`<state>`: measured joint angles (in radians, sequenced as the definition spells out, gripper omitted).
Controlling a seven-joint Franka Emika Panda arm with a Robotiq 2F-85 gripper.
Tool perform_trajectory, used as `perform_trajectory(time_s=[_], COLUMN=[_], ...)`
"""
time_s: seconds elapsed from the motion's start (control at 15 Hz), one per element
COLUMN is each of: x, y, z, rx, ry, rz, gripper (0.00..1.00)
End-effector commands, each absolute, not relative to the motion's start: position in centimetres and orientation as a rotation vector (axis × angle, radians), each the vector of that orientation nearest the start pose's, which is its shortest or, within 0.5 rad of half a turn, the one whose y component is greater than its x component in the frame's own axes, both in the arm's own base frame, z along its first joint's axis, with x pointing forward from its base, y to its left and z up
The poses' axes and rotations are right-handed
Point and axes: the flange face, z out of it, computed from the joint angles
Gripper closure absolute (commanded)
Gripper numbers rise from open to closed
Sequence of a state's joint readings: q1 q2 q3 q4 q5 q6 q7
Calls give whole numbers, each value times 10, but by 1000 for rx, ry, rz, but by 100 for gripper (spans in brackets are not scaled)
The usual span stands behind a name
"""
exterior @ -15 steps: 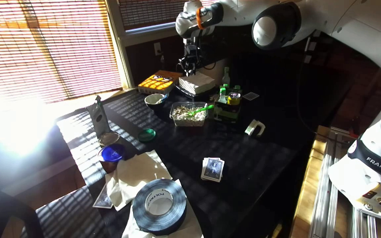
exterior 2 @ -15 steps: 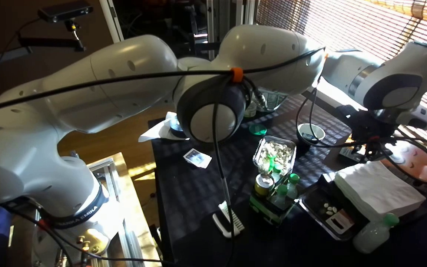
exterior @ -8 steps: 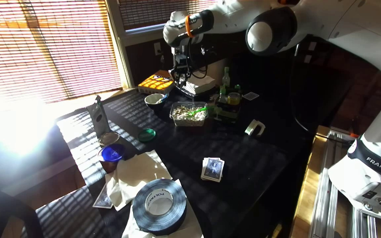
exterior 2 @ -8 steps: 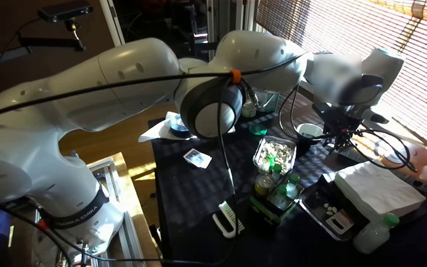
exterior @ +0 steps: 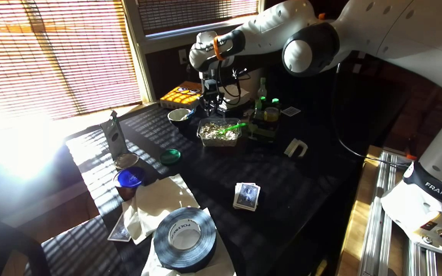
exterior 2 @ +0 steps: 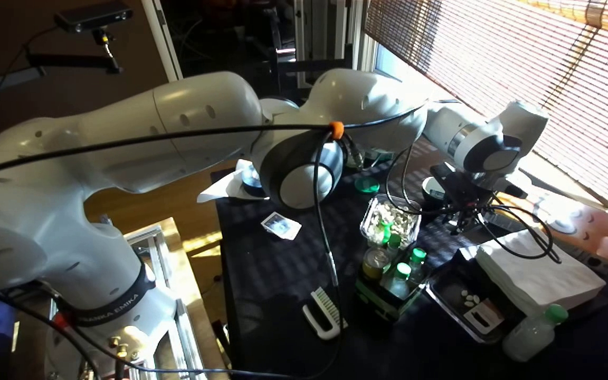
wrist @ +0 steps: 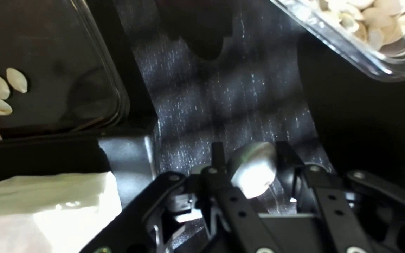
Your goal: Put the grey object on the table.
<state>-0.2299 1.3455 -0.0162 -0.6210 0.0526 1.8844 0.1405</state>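
Beside the sun-striped table (exterior: 209,170), blinds (exterior: 65,61).

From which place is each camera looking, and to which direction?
Exterior view: high behind the tape roll, facing down along the table; arm, base visible.
Exterior view: high behind a green-capped bottle, facing roughly opposite; arm, base too.
Wrist view: on the wrist, facing down at the table; end effector at bottom.
Both exterior views share scrub brush and playing cards.

The table (wrist: 206,95) looks finely streaked, the tub (wrist: 343,44) glossy clear plastic.
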Motion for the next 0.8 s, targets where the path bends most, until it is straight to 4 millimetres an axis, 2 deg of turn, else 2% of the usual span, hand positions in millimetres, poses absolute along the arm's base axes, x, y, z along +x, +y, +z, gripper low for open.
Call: perform_trajectory(time_s=[0.0, 0.2, 0.4, 0.73], x=[780, 786, 788, 785], y=[-163, -149, -144, -154], z=[133, 128, 120, 109], rx=[-3047, -3077, -3106, -3112], ry=[599, 584, 598, 685], rz=[54, 3, -38, -43], gripper=[85, 85, 85, 85])
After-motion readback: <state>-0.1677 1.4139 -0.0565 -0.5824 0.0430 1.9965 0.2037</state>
